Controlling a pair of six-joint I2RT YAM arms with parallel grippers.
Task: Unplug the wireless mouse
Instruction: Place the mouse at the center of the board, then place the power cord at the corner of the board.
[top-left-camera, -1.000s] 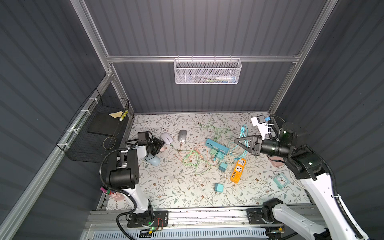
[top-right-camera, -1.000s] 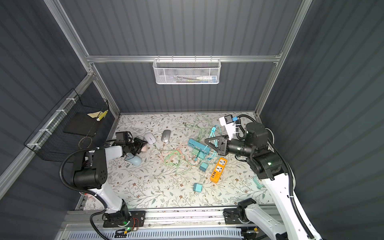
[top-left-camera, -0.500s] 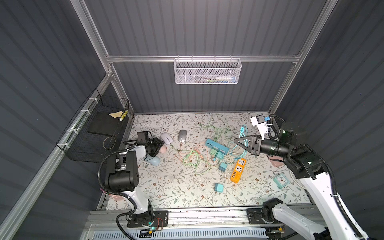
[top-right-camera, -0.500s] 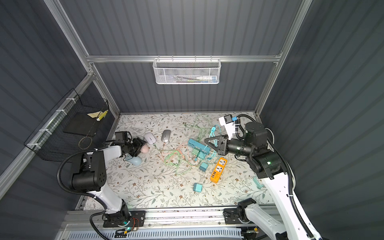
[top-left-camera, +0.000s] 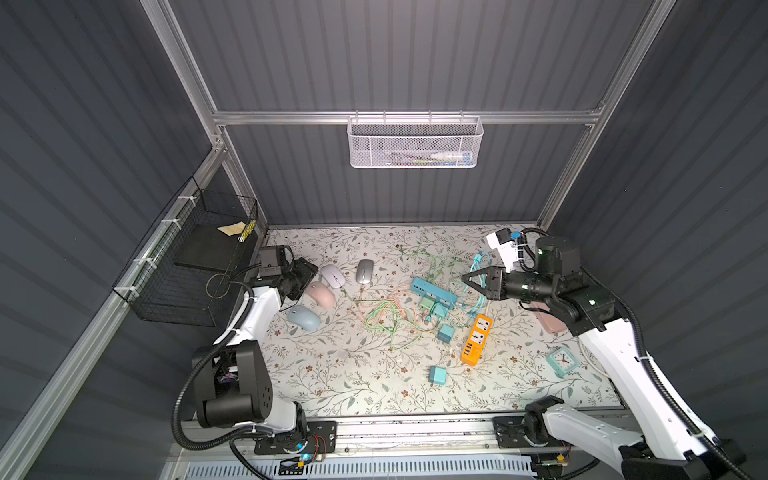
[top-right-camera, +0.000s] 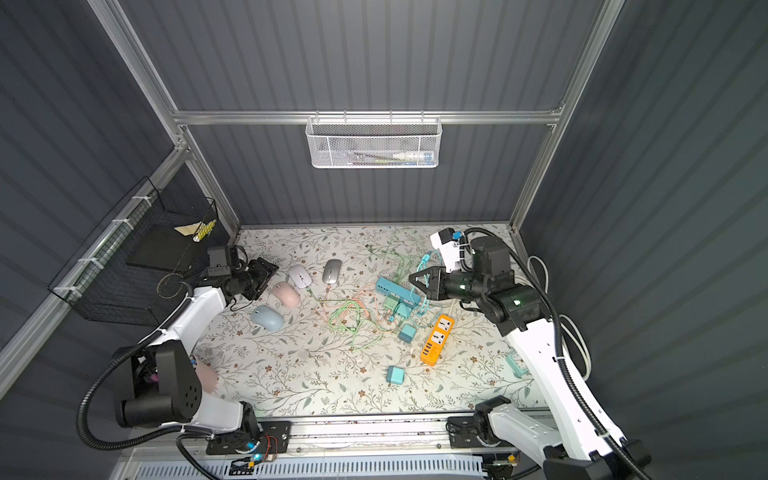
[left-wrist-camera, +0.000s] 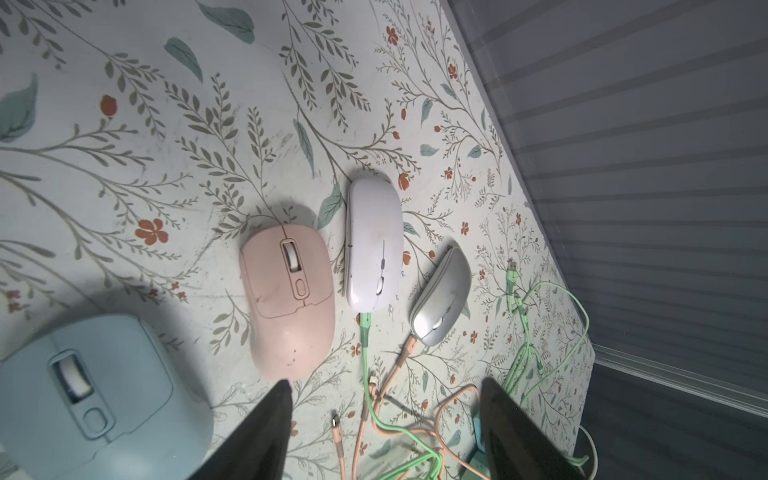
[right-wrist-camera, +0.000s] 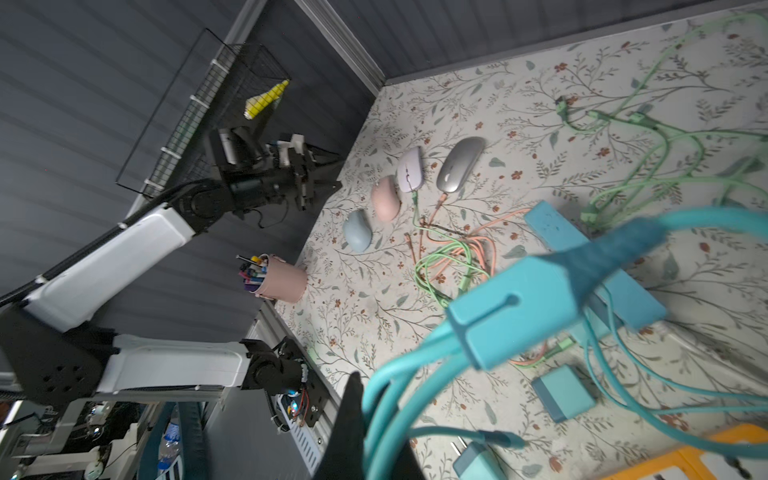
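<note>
- Left gripper (left-wrist-camera: 385, 380): fingers (left-wrist-camera: 257, 440) apart, empty, tips well above the table and the mice.
- Pink mouse: flat on the table (left-wrist-camera: 124, 187), between the blue mouse (left-wrist-camera: 95, 386) and the white mouse (left-wrist-camera: 374, 245).
- Right gripper (top-left-camera: 469, 283): clamped on the teal cable (right-wrist-camera: 390, 399).

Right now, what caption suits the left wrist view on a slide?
Open left gripper facing blue mouse, pink mouse, white mouse with green cable, silver mouse with peach cable.
</note>
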